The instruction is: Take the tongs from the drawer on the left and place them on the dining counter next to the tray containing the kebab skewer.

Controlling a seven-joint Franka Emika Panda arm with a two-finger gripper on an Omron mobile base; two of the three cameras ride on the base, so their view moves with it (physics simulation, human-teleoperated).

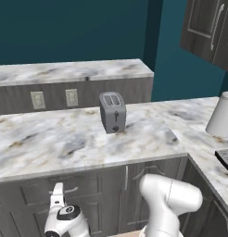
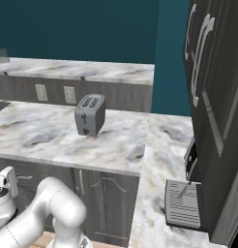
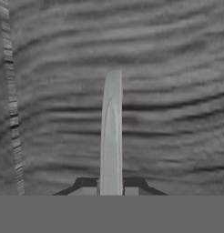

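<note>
Grey wood-grain of the drawer [image 3: 168, 91] front is being viewed close up by the hand camera, and a slim silver bar handle [image 3: 111, 132] is being clamped between the two dark fingertips [image 3: 86, 185] of the pincer [image 3: 111, 189], which is closed tight around the bar. The bar is being seen end-on to the tips, running away from them up the middle of the hand view. A pale seam is being shown down the left edge of that view, where the drawer front is meeting a neighbouring panel.

From the left base view the white arm [image 1: 169, 201] is being seen bent low in front of the dark cabinets, with the hand [image 1: 58, 196] reaching toward the drawer front just under the edge of the marble bench [image 1: 51, 143]. From the right base view the same hand [image 2: 7, 184] is being seen at the near left, against the cabinet face below the bench edge.

On the marble bench a grey two-slot toaster [image 1: 112, 112] is standing upright, well apart from a white appliance at the far right. Behind the toaster, two wall sockets [image 1: 54, 98] are set into the grey panel of a higher marble counter [image 1: 69, 71]. Tall dark cupboard doors [image 2: 213, 82] with long silver handles are standing at the right.
</note>
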